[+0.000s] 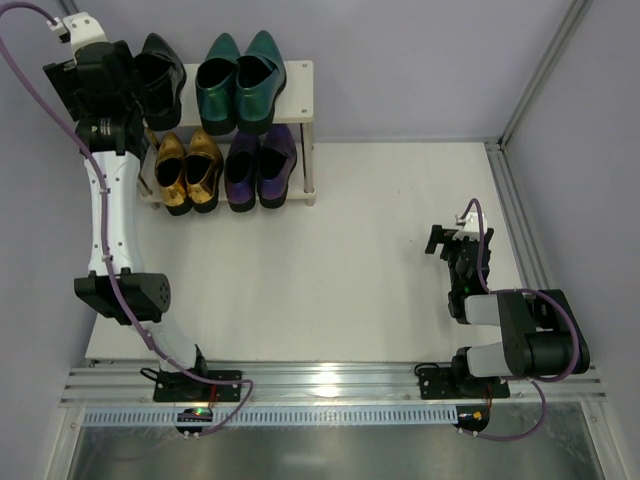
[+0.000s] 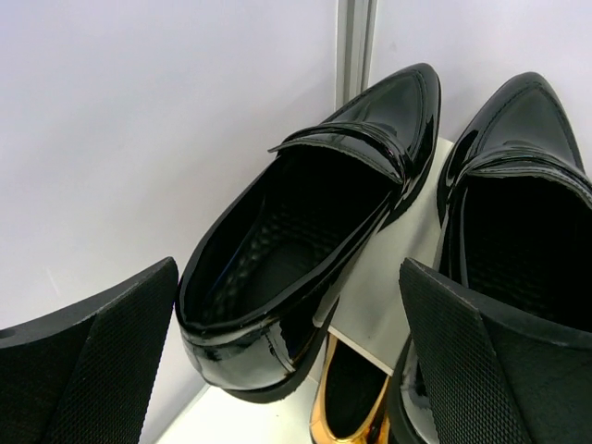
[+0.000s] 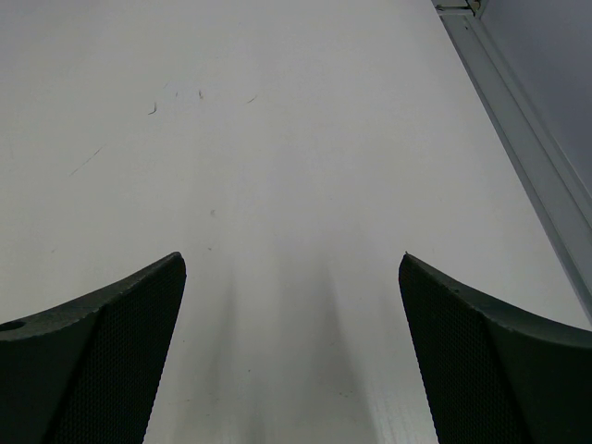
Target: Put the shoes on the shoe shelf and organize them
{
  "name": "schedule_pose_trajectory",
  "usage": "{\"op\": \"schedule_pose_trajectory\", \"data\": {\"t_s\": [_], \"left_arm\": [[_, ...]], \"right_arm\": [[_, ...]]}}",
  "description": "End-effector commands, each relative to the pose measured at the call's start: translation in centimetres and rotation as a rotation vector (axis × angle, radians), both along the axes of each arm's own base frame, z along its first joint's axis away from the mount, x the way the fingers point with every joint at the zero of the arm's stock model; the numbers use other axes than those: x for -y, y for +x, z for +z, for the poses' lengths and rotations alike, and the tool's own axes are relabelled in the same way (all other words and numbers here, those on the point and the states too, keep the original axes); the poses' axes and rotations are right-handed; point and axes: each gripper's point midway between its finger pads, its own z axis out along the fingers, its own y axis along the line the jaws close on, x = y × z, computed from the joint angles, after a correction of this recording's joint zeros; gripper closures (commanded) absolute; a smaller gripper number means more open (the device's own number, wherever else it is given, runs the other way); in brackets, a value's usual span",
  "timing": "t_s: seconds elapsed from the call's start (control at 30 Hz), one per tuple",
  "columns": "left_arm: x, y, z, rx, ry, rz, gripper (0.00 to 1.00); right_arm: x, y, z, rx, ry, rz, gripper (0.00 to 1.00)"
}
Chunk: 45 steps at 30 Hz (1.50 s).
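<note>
Left hand [image 2: 287,268] is wide open with nothing in it, hovering right over the black pair at the far-left end of the shelf [image 1: 298,90], top tier. Left black shoe [image 2: 305,231] sits between my fingers: toe far, heel near, long axis skewed so the toe leans right toward its mate. It looks rolled onto one side, heel hanging past the board's near edge. Right black shoe [image 2: 518,185] is just beside it, toe far, straighter, partly behind my right finger.

Green pair [image 1: 240,80] is next on the top tier. Gold pair [image 1: 188,165] and purple pair [image 1: 260,165] are on the lower tier. All four pairs look shelved.

Right hand [image 3: 291,264] is open too, over bare tabletop [image 1: 350,250] at the right, well apart from the shelf. The left arm is clearly the nearer one.

My guess: only the skewed left black shoe needs squaring up, gripped across its width at the heel.
</note>
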Motion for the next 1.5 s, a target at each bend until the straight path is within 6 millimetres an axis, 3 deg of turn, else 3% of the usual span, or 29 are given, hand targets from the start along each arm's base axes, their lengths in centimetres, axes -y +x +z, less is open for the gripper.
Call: {"op": "schedule_pose_trajectory", "data": {"t_s": [0.0,0.07,0.1,0.2,0.23,0.33,0.43,0.57,0.73,0.9,1.07,1.47], "left_arm": [[0.6,0.7,1.7,0.042,0.028,-0.051,0.0],[0.7,0.4,2.0,0.053,0.037,-0.054,0.0],[0.8,0.6,1.1,0.032,0.038,-0.065,0.0],[1.2,-0.3,2.1,0.083,0.05,-0.086,0.0],[1.2,-0.2,1.0,0.067,0.048,-0.091,0.0],[1.3,-1.3,1.9,0.085,0.078,-0.096,0.0],[0.7,-3.0,4.0,0.174,0.082,-0.076,0.0],[0.0,-3.7,3.0,0.162,0.096,-0.081,0.0],[-0.8,-5.7,3.6,0.187,0.157,-0.049,0.0],[0.1,-5.7,3.6,0.2,0.154,-0.11,0.0],[0.9,-5.8,5.1,0.216,0.149,-0.147,0.0],[0.0,-4.4,0.4,0.094,0.016,-0.085,0.0]], "right_arm": [[-0.1,0.5,1.9,0.071,0.018,0.003,0.03],[-0.1,0.5,2.0,0.072,0.015,0.005,0.03],[-0.1,0.5,2.0,0.072,0.016,0.006,0.03],[-0.1,0.5,2.0,0.074,0.017,0.006,0.03],[-0.1,0.5,1.9,0.071,0.016,0.005,0.03],[-0.1,0.5,2.0,0.072,0.016,0.005,0.03],[-0.1,0.6,2.0,0.074,0.016,0.005,0.03],[-0.2,0.5,1.9,0.072,0.016,0.006,0.03],[-0.1,0.6,2.0,0.074,0.016,0.005,0.03],[-0.1,0.6,2.1,0.075,0.015,0.006,0.03],[-0.2,0.6,2.1,0.075,0.017,0.008,0.03],[-0.2,0.6,2.0,0.074,0.017,0.006,0.03]]}}
